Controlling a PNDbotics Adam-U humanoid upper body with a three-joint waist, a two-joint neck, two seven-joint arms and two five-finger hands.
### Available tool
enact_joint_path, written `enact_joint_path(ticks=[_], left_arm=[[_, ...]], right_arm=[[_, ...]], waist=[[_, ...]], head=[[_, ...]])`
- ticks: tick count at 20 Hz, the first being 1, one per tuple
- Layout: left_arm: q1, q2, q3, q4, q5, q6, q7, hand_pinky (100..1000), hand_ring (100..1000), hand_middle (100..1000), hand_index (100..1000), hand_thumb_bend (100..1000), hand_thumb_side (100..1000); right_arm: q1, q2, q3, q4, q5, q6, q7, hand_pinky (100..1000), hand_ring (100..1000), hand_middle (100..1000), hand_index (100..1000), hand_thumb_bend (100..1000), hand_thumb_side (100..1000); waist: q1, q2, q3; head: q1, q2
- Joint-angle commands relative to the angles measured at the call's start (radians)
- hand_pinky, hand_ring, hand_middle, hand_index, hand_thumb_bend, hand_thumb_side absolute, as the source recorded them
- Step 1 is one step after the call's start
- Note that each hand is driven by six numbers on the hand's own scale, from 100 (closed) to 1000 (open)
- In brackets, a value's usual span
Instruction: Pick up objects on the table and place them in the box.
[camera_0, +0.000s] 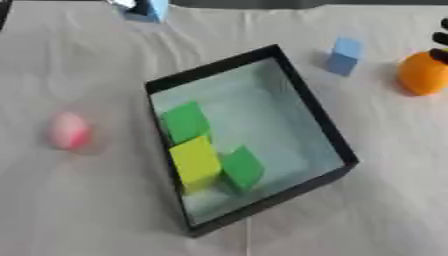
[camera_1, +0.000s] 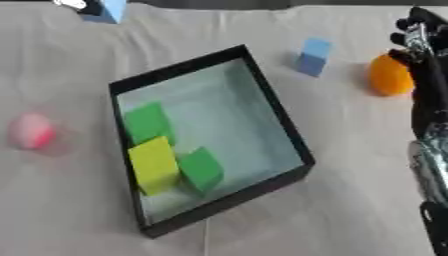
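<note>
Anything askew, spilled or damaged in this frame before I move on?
Nothing spilled or damaged. The black-walled box sits turned at an angle on the wrinkled white tablecloth, holding two green foam blocks and a yellow foam block. The right robot hand is beside the orange ball.

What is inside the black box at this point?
Inside the black box lie three blocks on its pale floor: one green block farther back, a yellow block in front of it, another green block beside the yellow. The near wall hides part of the floor.
</note>
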Motion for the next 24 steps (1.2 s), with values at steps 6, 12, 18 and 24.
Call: enact_joint_path(ticks=[6,12,18,24], left_arm=[[-0.040,-0.129,-0.147,-0.006,-0.020,0.051,-0.020,548,521,459,534,442,100],[-0.009,-0.188,-0.198,0.068,-0.072,0.032,0.020,558,534,471,550,487,100],[0.014,-0.217,-0.216,0.119,-0.097,0.008,0.067,654,643,579,678,587,100],[0.017,-0.212,-0.208,0.123,-0.091,-0.013,0.073,796,835,818,849,731,308]], right_arm=[[-0.026,-0.008,-0.018,-0.025,-0.021,-0.011,-0.065,825,830,780,863,100,681],[-0.033,-0.004,-0.013,-0.025,-0.023,-0.010,-0.061,825,828,778,862,100,680],[-0.034,-0.005,-0.003,-0.023,-0.020,-0.004,-0.047,825,828,777,861,100,678],[-0.032,-0.006,-0.001,-0.022,-0.020,-0.003,-0.044,825,827,777,861,100,679]], waist=[[0.002,-0.030,-0.013],[0.004,-0.028,-0.018],[0.002,-0.030,-0.015],[0.002,-0.032,-0.009]], head=[[0.015,0.000],[0.019,0.003],[0.021,0.001],[0.021,0.005]])
